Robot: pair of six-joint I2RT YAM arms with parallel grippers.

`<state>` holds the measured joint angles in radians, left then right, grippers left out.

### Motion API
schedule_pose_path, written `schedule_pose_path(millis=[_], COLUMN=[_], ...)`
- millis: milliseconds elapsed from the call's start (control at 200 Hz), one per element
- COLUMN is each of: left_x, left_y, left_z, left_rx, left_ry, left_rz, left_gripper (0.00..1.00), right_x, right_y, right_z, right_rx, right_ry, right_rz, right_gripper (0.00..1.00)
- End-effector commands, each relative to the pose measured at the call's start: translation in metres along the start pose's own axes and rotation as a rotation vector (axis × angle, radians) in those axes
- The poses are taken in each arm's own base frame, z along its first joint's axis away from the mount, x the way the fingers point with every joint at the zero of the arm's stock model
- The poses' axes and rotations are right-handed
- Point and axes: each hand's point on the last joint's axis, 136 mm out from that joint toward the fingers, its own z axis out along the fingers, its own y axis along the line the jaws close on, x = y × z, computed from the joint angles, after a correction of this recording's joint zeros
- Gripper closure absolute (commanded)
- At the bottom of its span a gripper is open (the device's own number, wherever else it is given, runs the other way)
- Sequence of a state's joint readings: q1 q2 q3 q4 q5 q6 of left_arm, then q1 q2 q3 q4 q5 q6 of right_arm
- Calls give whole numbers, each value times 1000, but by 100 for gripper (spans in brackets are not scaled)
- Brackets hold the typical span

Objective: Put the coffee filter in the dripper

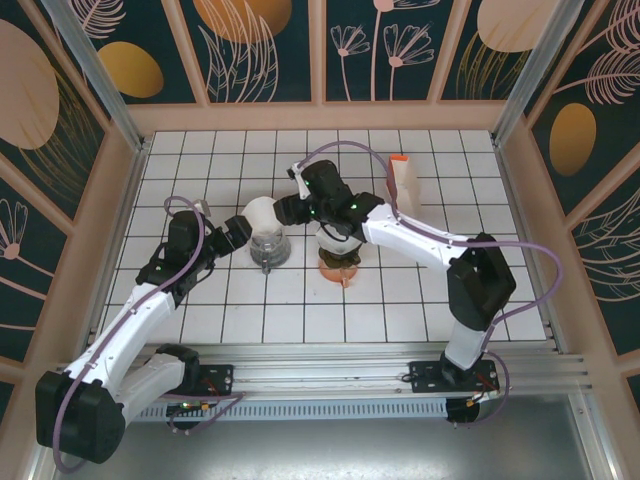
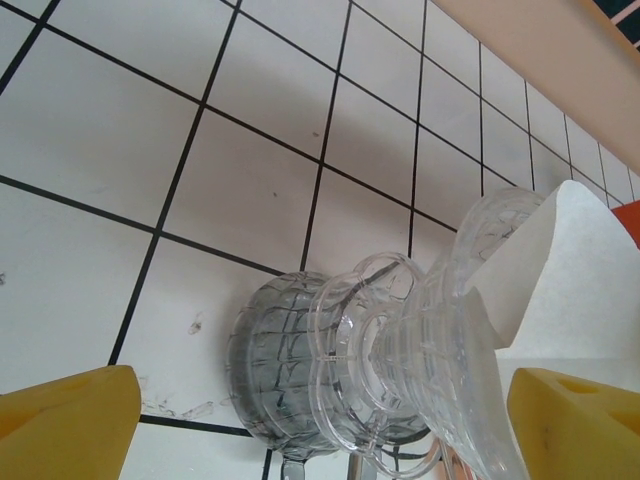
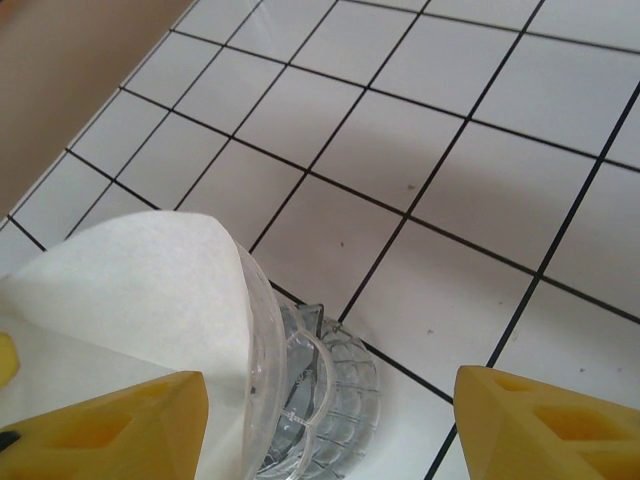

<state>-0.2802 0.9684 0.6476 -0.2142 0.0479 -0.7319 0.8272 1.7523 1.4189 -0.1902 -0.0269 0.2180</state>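
From above we see the dripper standing on the tiled table, a little left of centre, with the white coffee filter sitting in its mouth. The left gripper is just beside the dripper on its left, and the right gripper is at the filter's right edge. From here we cannot tell how wide either pair of jaws stands. An orange object lies under the right arm and a white container stands beyond it. At the left wrist, the left gripper has its jaws spread wide. The clear dripper sits between them with the filter in its cone, and bare tile shows between the left finger and the glass. At the right wrist, the right gripper is only partly open and clamps nothing. The filter lies close behind its left finger, seated in the dripper.
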Motion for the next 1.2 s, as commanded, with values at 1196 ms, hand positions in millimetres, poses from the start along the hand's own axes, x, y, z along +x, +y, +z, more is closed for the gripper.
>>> schedule_pose_path(millis=[1196], left_x=[-141], left_y=[24], left_z=[-107], left_rx=[-297], left_ry=[-788], left_rz=[11], left_gripper=[4], right_x=[-5], right_y=[-153], right_z=[-216], right_rx=[474], right_ry=[-671], right_rz=[312], right_gripper=[1])
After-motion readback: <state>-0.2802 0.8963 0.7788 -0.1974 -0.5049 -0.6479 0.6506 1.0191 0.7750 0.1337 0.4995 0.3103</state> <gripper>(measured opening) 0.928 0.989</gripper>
